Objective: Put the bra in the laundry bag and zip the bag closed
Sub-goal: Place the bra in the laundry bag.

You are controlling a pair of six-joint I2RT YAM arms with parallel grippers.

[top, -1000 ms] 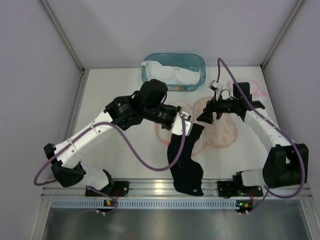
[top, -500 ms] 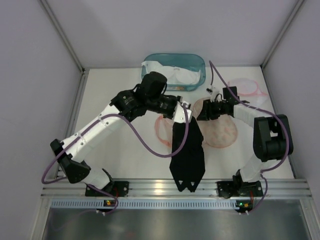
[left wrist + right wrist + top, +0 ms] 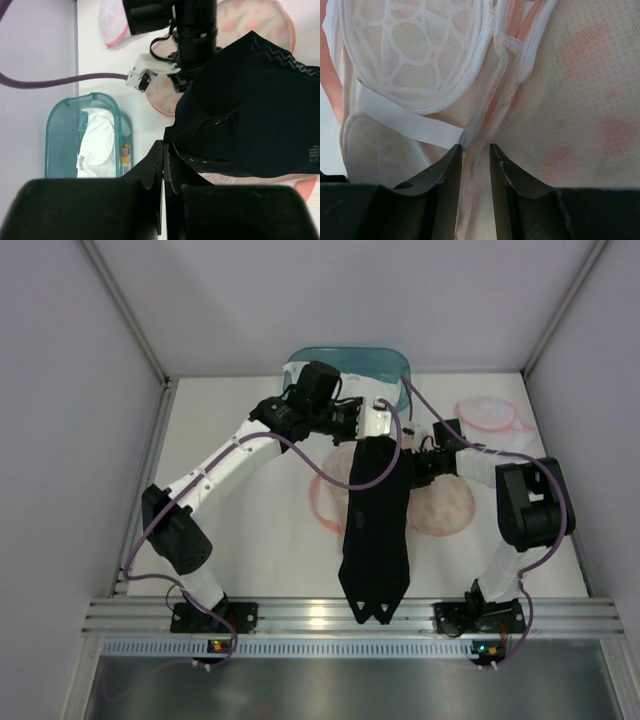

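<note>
My left hand (image 3: 163, 155) clenches the black bra (image 3: 250, 110), which hangs lengthwise below it. My right hand (image 3: 475, 148), just beside, straddles the laundry bag (image 3: 580, 100) edge; I cannot tell if it grips.

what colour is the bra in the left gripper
The bra is black, clearest in the top external view.

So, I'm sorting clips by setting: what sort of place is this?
Most likely a robot lab test cell, not a home: blank panel walls box in a white table, two arms are bolted to a metal rail at its near edge, and a teal bin holds white garments.
</note>
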